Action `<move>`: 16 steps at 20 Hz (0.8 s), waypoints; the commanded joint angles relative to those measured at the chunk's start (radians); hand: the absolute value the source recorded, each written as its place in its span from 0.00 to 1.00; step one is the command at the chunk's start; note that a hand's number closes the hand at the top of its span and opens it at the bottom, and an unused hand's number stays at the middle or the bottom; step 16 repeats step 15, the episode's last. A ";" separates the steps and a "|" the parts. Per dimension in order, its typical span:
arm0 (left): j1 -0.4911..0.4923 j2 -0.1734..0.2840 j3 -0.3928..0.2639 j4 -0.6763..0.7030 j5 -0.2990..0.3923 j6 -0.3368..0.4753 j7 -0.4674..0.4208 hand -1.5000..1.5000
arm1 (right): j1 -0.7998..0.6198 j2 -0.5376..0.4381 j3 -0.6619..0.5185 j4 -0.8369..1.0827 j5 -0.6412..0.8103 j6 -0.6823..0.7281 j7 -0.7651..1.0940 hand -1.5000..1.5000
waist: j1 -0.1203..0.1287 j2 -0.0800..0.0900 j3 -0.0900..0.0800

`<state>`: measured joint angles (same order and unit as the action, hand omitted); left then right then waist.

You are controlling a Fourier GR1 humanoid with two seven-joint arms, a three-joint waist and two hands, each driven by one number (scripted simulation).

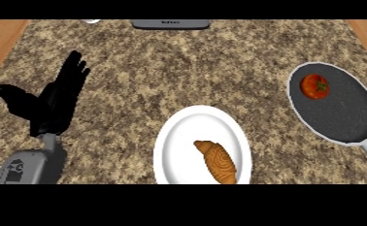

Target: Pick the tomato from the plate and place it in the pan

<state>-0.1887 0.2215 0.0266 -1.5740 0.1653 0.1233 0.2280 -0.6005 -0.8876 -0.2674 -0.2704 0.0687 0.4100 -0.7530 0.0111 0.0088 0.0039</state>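
- Fingers of my left hand stand straight and slightly spread, pointing up the view, thumb out toward the left edge; they hold nothing and the hand rests at the left side of the desk, its grey forearm entering from the lower left corner
- From my remote seat I see no right hand anywhere in the head view
- Tomato sits inside the pan, in its upper left part near the rim, green stem cap turned to the right; the dark pan with its pale rim lies at the right side of the desk, partly cut by the right edge
- White plate lies low in the middle, well apart from the left hand and near the pan; a croissant rests on its lower right part
- At the far edge a grey appliance shows in part; a small white object peeks in just left of it
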 commanded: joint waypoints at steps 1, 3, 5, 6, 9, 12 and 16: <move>0.053 0.026 0.032 0.020 0.022 -0.046 -0.055 0.50 | 0.109 -0.073 -0.057 0.056 -0.065 0.235 -0.151 0.00 | -0.009 0.001 0.001; 0.014 0.018 0.021 -0.005 0.006 -0.014 -0.010 0.50 | 0.092 -0.121 -0.060 0.056 -0.076 0.325 -0.109 0.00 | -0.005 -0.001 0.002; 0.056 0.016 0.017 -0.025 0.017 -0.029 -0.015 0.50 | 0.127 -0.132 -0.052 0.041 -0.073 0.355 -0.135 0.00 | 0.005 0.001 0.005; 0.046 -0.014 0.007 -0.014 0.009 -0.007 -0.030 0.50 | 0.132 -0.147 -0.057 0.026 -0.082 0.367 -0.145 0.00 | -0.005 0.000 0.003; 0.025 0.010 0.022 -0.018 0.013 -0.013 0.002 0.50 | 0.184 -0.146 -0.061 0.012 -0.093 0.368 -0.174 0.00 | -0.010 -0.001 0.004; -0.005 -0.008 0.015 0.022 -0.005 -0.001 -0.032 0.50 | 0.192 -0.130 -0.058 -0.005 -0.095 0.323 -0.174 0.00 | -0.007 0.005 0.005; 0.027 -0.001 0.018 -0.020 0.002 -0.003 -0.010 0.50 | 0.248 -0.149 -0.052 -0.024 -0.096 0.337 -0.206 0.00 | -0.006 0.000 0.005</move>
